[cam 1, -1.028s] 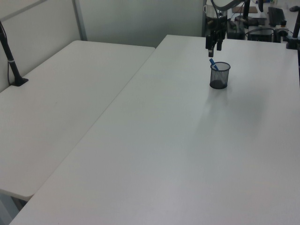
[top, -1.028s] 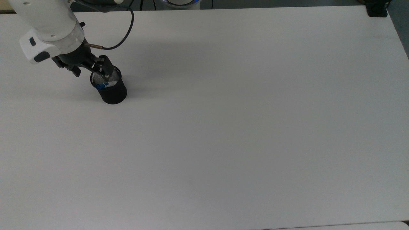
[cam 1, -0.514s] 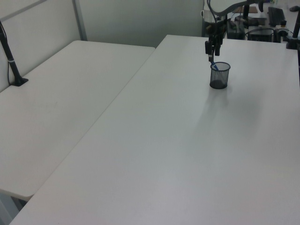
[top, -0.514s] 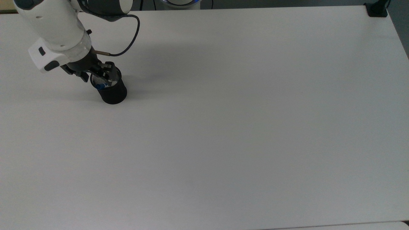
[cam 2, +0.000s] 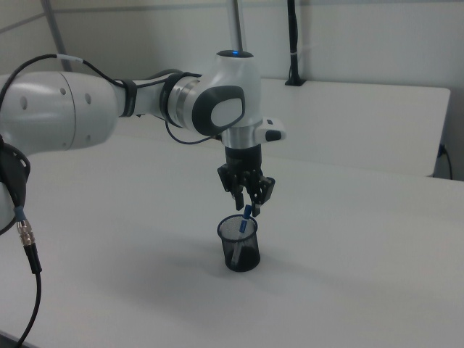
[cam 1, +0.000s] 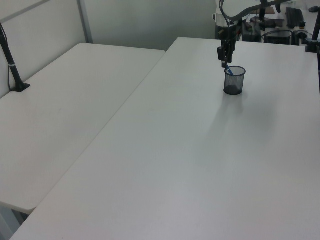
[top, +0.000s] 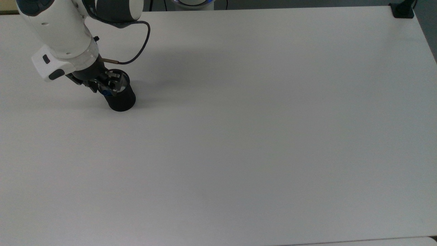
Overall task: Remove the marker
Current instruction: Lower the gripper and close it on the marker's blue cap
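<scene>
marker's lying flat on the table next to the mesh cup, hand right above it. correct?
Not quite. The marker isn't flat on the table; it stands tilted inside the mesh cup, blue end poking above the rim. The right view shows this most clearly. The rest holds: the hand is right above it, down at the marker's top end.

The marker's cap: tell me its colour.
Blue; the marker shows best in the right view.

place: lab/office | evidence: white tables [cam 1: 165,150], partition wall [cam 1: 40,30], robot arm [cam 2: 145,101]
</scene>
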Available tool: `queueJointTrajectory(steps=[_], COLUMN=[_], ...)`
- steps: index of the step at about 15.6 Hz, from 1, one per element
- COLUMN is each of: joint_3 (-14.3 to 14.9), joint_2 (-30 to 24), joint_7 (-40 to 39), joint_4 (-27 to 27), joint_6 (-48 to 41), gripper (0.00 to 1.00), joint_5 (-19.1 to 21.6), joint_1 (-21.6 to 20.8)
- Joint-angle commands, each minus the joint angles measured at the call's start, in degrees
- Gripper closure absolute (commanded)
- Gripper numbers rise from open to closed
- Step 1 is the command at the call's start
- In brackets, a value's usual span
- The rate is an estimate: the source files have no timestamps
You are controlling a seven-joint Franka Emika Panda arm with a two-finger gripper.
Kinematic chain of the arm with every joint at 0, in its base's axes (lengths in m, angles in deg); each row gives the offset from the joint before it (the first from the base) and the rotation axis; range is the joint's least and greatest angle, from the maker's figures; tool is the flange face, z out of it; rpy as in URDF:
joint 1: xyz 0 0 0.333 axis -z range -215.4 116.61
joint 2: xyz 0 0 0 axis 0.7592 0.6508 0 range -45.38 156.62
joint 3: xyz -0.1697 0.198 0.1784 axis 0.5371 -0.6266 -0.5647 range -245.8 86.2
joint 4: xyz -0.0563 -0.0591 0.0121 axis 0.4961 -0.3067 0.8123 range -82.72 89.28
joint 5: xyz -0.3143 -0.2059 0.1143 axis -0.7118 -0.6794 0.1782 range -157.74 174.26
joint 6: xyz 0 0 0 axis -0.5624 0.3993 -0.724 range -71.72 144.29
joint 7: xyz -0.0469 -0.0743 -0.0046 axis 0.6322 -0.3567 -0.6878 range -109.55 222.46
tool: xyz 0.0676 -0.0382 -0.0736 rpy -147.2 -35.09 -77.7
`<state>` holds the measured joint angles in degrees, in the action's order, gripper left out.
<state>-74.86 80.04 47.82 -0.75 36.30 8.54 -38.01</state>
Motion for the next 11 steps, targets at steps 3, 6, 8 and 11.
queueJointTrajectory(steps=[3, 6, 8, 11], joint_3=[0.5, 0.6, 0.8, 0.9], joint_2=[0.0, -0.3, -0.5, -0.6], joint_7=[-1.1, -1.5, -2.3, -2.4], joint_4=[0.4, 0.4, 0.3, 0.3], joint_6=[1.4, 1.1, 0.7, 0.7], gripper=[0.69, 0.76, 0.81, 0.86], joint_5=[-0.8, -0.7, -0.6, -0.6], joint_1=[-0.8, -0.8, -0.8, -0.7])
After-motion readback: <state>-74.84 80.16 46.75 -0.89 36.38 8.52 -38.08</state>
